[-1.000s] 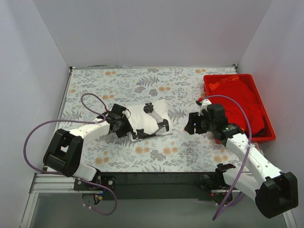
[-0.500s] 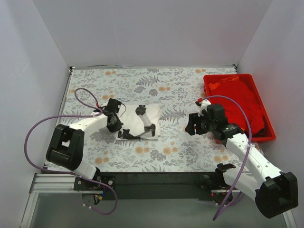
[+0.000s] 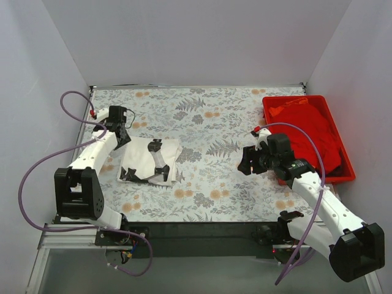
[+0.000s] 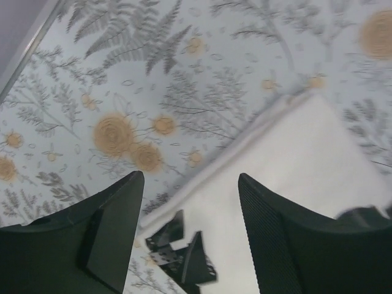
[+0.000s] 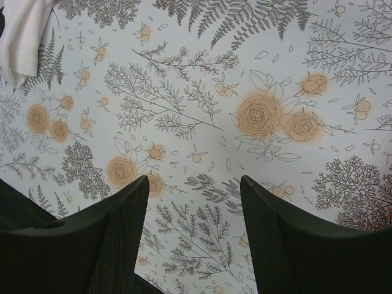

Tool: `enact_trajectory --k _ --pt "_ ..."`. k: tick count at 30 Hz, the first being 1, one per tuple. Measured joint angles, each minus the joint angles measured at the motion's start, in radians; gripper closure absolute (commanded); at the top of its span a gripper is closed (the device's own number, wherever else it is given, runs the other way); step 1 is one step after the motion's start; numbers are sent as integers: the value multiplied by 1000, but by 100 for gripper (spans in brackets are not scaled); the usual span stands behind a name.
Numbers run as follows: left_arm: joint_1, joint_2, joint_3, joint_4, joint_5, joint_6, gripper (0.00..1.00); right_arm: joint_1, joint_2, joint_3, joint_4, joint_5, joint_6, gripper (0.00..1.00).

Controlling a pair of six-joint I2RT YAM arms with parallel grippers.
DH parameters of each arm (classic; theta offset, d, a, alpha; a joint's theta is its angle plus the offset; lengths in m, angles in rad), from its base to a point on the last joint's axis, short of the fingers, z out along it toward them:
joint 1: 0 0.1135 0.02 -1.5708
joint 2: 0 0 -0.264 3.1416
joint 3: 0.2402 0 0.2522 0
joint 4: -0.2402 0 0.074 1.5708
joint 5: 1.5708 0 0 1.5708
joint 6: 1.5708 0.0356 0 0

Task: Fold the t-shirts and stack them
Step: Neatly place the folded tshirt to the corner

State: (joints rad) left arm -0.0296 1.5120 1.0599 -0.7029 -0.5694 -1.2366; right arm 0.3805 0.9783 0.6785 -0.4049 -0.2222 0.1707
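Here, the white t-shirt (image 3: 150,160), folded into a small packet, is pictured at the left of the floral tablecloth (image 3: 220,116), with the left gripper (image 4: 188,180) held wide and empty over its far edge. The right gripper (image 5: 193,180) is likewise spread, nothing held. The red t-shirt (image 3: 312,131) is heaped unfolded in the red tray (image 3: 294,97). Both shirts are judged light and limp, best pinched at a hem corner.

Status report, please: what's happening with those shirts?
Left hand open, right hand open, both empty. White t-shirt folded on tablecloth. Red t-shirt heaped in red tray. No obstacle seen.
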Motion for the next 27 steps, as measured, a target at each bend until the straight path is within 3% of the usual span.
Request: enact_trajectory --k 3,7,10,17,22,27 --pt "-89 -27 60 4 41 19 25 0 -24 0 -5 0 0 32" --pt "-270 -56 98 2 130 -68 25 0 -40 0 -6 1 0 32" --pt "-343 -137 -19 34 259 -203 25 0 -41 0 -11 1 0 32" --pt "-340 -506 -456 129 417 -515 24 0 -43 -3 -12 -10 0 32" --pt "-340 -634 -574 182 431 -669 25 0 -50 -9 -13 -18 1 32" --pt "-340 -647 -659 201 413 -726 26 0 -69 -21 -12 -20 1 32"
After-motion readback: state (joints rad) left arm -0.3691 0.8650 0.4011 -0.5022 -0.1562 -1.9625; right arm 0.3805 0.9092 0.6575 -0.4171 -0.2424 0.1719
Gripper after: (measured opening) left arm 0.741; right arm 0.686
